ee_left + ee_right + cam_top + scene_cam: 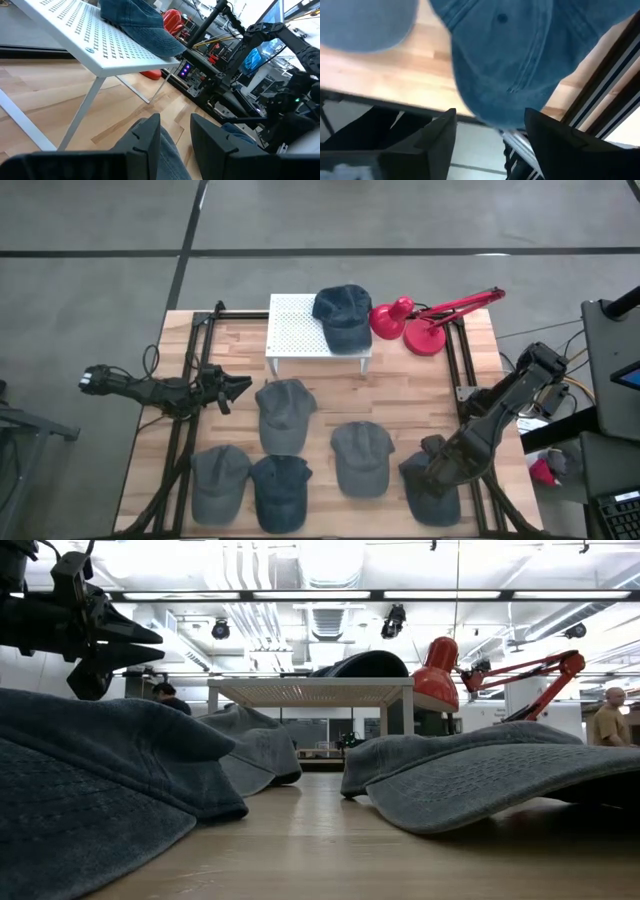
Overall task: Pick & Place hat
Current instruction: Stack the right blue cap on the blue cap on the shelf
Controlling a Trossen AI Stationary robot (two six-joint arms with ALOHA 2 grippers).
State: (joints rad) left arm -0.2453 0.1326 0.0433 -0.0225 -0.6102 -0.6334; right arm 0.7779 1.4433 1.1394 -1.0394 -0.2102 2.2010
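Observation:
Several washed blue-grey caps lie crown-up on the wooden table. One dark blue cap (343, 315) rests on the right end of a white perforated rack (298, 330) at the far side. My right gripper (437, 463) is low over the near-right cap (432, 485), open. In the right wrist view its fingers (490, 130) stand on either side of that cap's rim (510, 65), which is close to the table's near edge. My left gripper (243, 387) hovers open at the table's left, pointing toward the middle cap (285, 412).
A red desk lamp (420, 325) lies right of the rack at the far right. Other caps sit at near left (220, 480), near centre (280, 490) and centre right (362, 458). Black frame rails (190, 430) run along both table sides. A person (605, 720) stands in the room behind.

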